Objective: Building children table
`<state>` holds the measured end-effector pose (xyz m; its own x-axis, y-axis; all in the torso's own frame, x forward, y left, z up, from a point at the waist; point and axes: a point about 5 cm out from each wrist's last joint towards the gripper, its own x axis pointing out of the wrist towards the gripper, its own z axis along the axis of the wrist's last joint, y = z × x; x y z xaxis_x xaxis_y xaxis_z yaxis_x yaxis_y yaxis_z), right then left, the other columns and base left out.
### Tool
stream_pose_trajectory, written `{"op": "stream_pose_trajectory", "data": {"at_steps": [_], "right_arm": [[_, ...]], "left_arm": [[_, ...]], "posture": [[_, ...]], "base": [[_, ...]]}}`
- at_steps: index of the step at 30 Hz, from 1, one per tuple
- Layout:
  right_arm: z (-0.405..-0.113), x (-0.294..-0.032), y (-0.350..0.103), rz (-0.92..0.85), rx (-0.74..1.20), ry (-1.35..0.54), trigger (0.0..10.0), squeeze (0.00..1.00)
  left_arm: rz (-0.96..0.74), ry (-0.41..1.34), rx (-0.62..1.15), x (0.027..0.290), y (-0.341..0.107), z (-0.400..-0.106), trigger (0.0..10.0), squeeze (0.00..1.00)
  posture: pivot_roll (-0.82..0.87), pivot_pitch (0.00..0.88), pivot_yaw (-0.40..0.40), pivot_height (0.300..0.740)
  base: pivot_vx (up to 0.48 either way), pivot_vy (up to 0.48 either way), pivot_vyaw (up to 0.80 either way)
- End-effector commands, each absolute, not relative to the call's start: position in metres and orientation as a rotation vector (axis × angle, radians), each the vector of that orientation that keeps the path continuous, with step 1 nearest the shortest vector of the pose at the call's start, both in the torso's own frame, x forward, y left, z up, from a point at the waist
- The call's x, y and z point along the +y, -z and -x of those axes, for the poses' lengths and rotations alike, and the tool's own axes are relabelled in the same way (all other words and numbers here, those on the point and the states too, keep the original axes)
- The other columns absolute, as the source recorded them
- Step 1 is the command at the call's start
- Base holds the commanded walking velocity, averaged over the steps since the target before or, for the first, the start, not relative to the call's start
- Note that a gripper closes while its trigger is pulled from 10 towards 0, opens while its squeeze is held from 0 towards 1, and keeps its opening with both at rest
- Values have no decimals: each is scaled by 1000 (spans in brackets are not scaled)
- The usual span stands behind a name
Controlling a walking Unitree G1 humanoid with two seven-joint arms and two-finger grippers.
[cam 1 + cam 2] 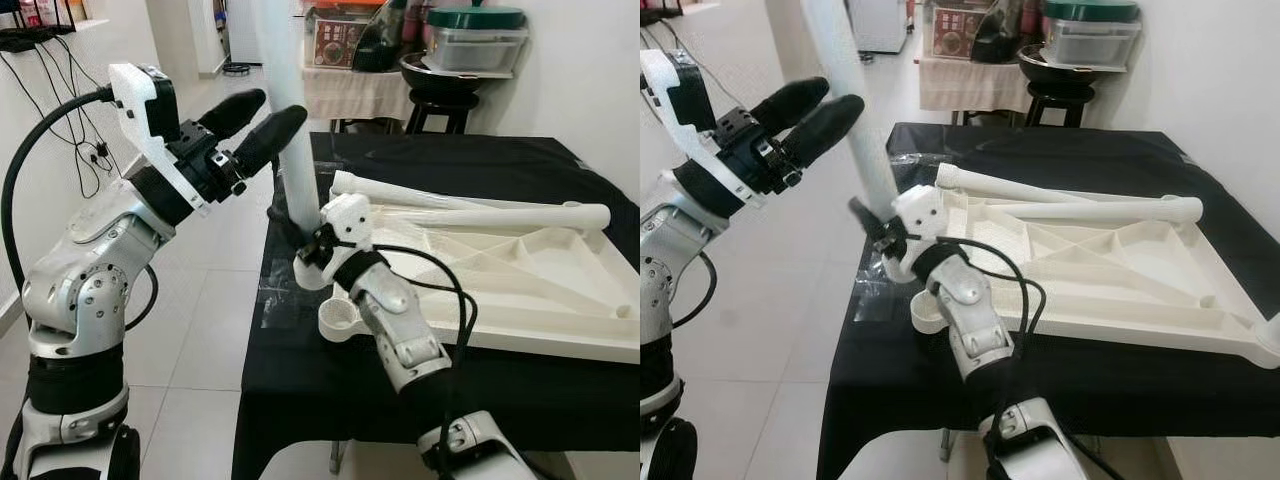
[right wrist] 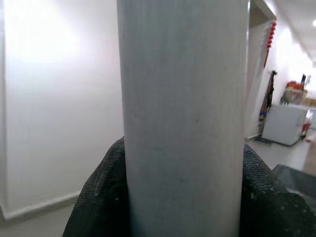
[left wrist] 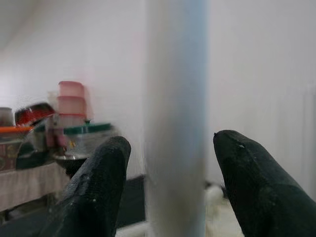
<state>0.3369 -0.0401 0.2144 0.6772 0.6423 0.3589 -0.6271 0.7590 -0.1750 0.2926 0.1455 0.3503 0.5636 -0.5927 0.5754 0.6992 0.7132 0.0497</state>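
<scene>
An upright white table leg (image 1: 290,120), a smooth plastic cylinder, is taken as the landmark. It is held in the air close to the near left corner of the inverted white tabletop (image 1: 520,290), which lies on a black cloth (image 1: 330,390).

The right gripper (image 1: 283,222) is raised from below on a bent silver arm, and its two black fingers are pressed against the lower part of the leg from either side; in the right wrist view the textured rubber fingers (image 2: 98,197) are seen wrapped around the cylinder. The left gripper (image 1: 255,115) is held level, left of the leg and higher up, with its arm folded at the elbow. Its two rounded black fingers are spread apart; in the left wrist view the leg (image 3: 175,118) is seen between and beyond the fingertips (image 3: 98,187), and contact cannot be told.

Just below the leg's base a round white socket (image 1: 340,318) projects from the tabletop's corner. Right of the leg, two more white legs (image 1: 470,205) lie flat across the tabletop's ribbed underside, which is moulded in triangular compartments with a matte plastic finish.
</scene>
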Motion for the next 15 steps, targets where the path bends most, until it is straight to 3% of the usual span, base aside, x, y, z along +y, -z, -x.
{"op": "stream_pose_trajectory", "data": {"at_steps": [1, 4, 9, 10, 11, 12, 15], "right_arm": [[-337, -45, -223, -27, -440, -692, 10000, 0], [-335, -47, -226, -29, -452, -705, 10000, 0], [-321, -36, -221, 117, -476, -827, 10000, 0], [-315, -31, -220, 147, -481, -875, 10000, 0], [-315, -31, -220, 147, -481, -875, 10000, 0], [-309, -27, -219, 173, -484, -914, 10000, 0], [-303, -23, -218, 202, -484, -948, 10000, 0]], "left_arm": [[221, 761, -609, 144, -352, -295, 10000, 0], [239, 766, -598, 142, -350, -297, 10000, 0], [260, 765, -564, 141, -344, -302, 10000, 0], [278, 758, -555, 141, -343, -306, 2196, 0], [278, 758, -555, 141, -343, -306, 2196, 0], [302, 756, -547, 142, -343, -309, 0, 0], [351, 771, -534, 141, -344, -314, 0, 0]], "posture": [[-45, 0, -1, 740], [-51, 0, 5, 740], [-63, 0, 15, 740], [-70, 0, 18, 740], [-70, 0, 18, 740], [-75, 0, 19, 740], [-79, 0, 19, 740]], "base": [[0, 0, 0], [0, 0, 0], [0, 0, 0], [0, 0, 0], [0, 0, 0], [0, 0, 0], [0, 0, 0]]}}
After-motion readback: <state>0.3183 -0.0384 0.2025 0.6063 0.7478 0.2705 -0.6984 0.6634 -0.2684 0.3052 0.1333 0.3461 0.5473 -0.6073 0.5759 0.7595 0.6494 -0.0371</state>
